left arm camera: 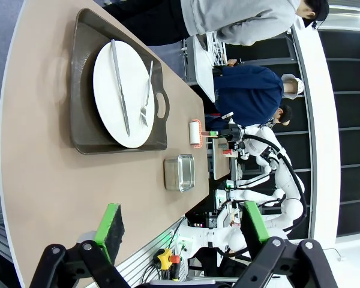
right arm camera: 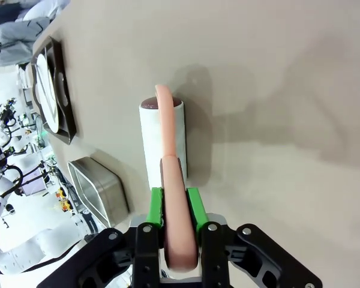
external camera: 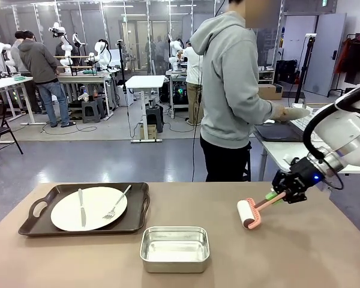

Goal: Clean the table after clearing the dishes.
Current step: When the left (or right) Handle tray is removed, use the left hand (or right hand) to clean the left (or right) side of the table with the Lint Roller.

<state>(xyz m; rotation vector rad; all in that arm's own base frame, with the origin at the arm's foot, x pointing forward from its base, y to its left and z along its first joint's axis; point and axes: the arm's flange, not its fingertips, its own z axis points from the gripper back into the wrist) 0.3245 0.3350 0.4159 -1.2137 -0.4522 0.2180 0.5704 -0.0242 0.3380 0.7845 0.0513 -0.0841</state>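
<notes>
At the right of the front view, the right gripper (external camera: pixel 277 196) is clamped on the pink handle of a lint roller (external camera: pixel 249 213), whose drum seems to touch the table (external camera: pixel 300 264). The roller looks light and stiff, and the handle suits the grip. The left gripper (left arm camera: pixel 183 227) stands wide and empty. At lower left, a plate (external camera: pixel 89 208) with a fork (external camera: pixel 117 204) and knife (external camera: pixel 81 207) sits on a tray (external camera: pixel 145 198). It is breakable and probably best lifted by the tray handles.

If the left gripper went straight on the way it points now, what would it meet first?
The open left gripper would most likely meet the bare table beside the metal pan, short of the tray. Depth is unclear, so it might be the pan itself.
</notes>
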